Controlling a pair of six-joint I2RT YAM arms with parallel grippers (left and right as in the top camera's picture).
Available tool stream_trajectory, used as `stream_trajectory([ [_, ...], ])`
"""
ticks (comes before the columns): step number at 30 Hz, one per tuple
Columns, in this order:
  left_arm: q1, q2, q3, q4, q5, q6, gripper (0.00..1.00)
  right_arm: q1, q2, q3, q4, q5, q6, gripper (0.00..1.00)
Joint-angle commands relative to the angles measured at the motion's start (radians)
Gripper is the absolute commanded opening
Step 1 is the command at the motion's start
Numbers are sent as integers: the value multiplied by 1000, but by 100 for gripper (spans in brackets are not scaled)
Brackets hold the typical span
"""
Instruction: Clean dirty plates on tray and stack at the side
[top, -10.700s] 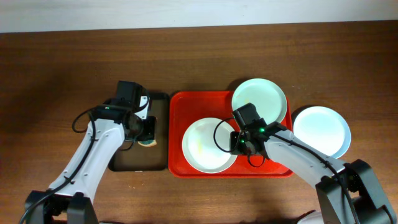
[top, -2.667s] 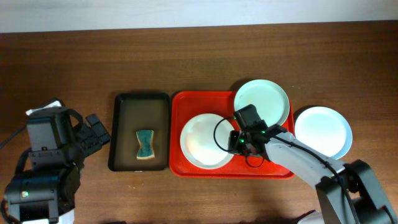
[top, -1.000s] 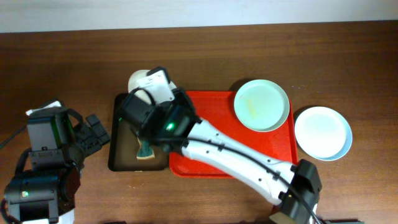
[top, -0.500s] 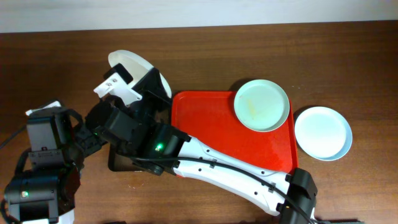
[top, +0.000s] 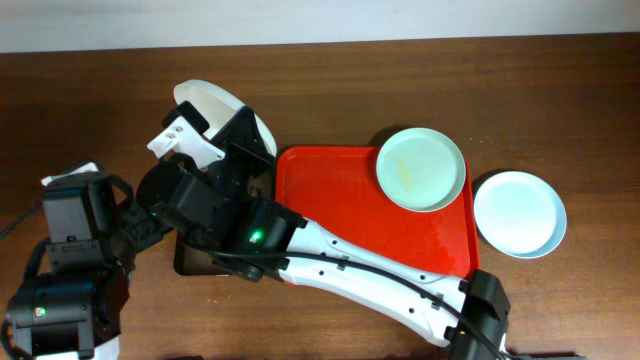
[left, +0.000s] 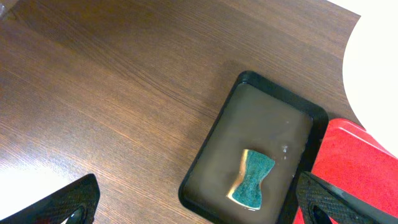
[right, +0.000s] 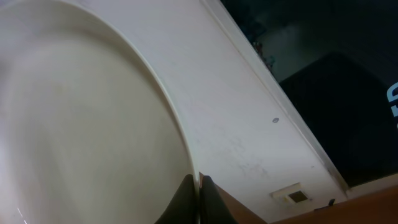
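Observation:
My right gripper (right: 199, 186) is shut on the rim of the white plate (top: 205, 98), holding it tilted in the air beyond the black tray's far end. The same plate (right: 81, 124) fills the right wrist view and also shows at the top right of the left wrist view as a white plate (left: 379, 62). The red tray (top: 370, 220) carries a pale green plate (top: 420, 168) with a faint yellowish smear at its far right corner. A pale blue plate (top: 518, 213) lies on the table right of the tray. My left gripper (left: 199, 211) stands open and empty above the table left of the black tray.
A black tray (left: 261, 149) left of the red tray holds a green sponge (left: 252, 186). In the overhead view my right arm (top: 330, 255) stretches across the red tray and hides most of the black tray. My left arm's base (top: 70, 260) sits at the table's left front.
Over the last second my right arm swung left and lifted the white plate from over the black tray, tilting it; since half a second ago it has barely moved. The left arm is still.

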Motion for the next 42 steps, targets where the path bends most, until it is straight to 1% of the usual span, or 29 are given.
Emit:
stream_trajectory([
  [1,4,-3,14,2,-11,-14,99,7,2,21,3,27,0,4],
  [16,4,-3,14,2,-11,-14,99,7,2,20,2,27,11,4],
  [20,4,-3,14,2,-11,-14,99,7,2,17,-29,27,19,4],
  [24,4,-3,14,2,-11,-14,99,3,2,16,-108,15,218,4],
  [26,4,-3,14,2,-11,-14,99,3,2,16,-196,-88,343,4],
  [28,4,-3,14,2,-11,-14,99,1,2,16,-260,-161,437,4],
  [29,4,-3,14,2,-11,-14,99,-4,2,16,-303,-203,514,4],
  [30,4,-3,14,2,-11,-14,99,-14,2,16,-345,-232,594,4],
  [31,4,-3,14,2,-11,-14,99,-22,2,16,-373,-248,636,4],
  [33,4,-3,14,2,-11,-14,99,-48,2,16,-441,-298,764,4],
  [35,4,-3,14,2,-11,-14,99,-99,-2,16,-512,-421,885,4],
  [38,4,-3,14,2,-11,-14,99,-177,-35,16,-575,-623,958,4],
  [40,4,-3,14,2,-11,-14,99,-237,-66,16,-599,-748,959,4],
  [42,4,-3,14,2,-11,-14,100,-300,-92,16,-637,-832,958,4],
])
